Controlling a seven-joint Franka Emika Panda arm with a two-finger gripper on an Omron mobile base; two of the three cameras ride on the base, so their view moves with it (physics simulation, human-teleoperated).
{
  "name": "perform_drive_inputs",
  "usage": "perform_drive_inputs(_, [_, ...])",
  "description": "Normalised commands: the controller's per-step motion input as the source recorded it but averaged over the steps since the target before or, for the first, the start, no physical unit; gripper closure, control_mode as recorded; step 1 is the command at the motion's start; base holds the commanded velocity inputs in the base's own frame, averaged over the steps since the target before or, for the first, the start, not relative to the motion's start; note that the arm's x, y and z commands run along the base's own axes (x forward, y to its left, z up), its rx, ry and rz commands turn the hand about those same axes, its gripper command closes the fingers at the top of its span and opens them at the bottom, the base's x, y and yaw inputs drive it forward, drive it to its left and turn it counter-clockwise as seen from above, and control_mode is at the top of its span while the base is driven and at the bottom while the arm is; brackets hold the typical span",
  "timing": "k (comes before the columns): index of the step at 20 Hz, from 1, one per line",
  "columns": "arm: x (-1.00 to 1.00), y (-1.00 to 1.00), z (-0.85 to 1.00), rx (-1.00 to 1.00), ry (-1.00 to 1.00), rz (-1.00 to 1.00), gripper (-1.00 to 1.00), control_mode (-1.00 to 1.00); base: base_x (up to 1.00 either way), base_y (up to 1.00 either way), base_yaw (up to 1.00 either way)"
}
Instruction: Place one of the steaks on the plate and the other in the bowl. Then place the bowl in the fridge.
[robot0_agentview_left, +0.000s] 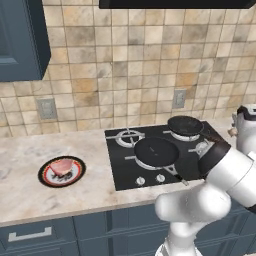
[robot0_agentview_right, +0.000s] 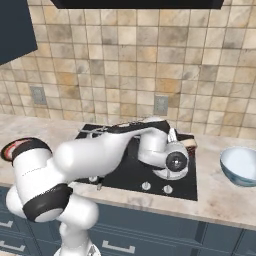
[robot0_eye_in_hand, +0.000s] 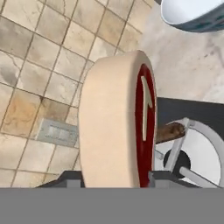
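One steak stands on edge between my gripper's fingers, tan rim and red face showing; the gripper is shut on it above the right side of the cooktop. From the right base view the gripper holds that steak left of the pale blue bowl, which stands empty on the counter. The bowl is at the top of the hand view. The other steak lies on the red-rimmed plate at the counter's left. The fridge is out of view.
Two black frying pans sit on the black cooktop. A tiled wall with an outlet runs behind the counter. A blue wall cabinet hangs at upper left. My own arm crosses the cooktop.
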Motion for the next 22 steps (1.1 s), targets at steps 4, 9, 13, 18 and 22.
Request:
perform_drive_inputs(4, [0.02, -0.15, 0.00, -0.34, 0.53, -0.27, 1.00, -1.00, 0.00, 0.00, 0.00])
perform_drive_inputs(9, [0.10, -0.57, 0.09, -0.22, 0.54, -0.20, 1.00, -1.00, 0.00, 0.00, 0.00])
perform_drive_inputs(13, [0.06, -0.62, 0.39, -0.16, 0.42, -0.17, 1.00, -1.00, 0.00, 0.00, 0.00])
perform_drive_inputs(18, [0.00, -0.13, 0.77, 0.03, 0.15, -0.03, 1.00, -1.00, 0.00, 0.00, 0.00])
perform_drive_inputs(22, [0.00, -0.11, 0.69, 0.20, 0.00, -0.02, 1.00, -1.00, 0.00, 0.00, 0.00])
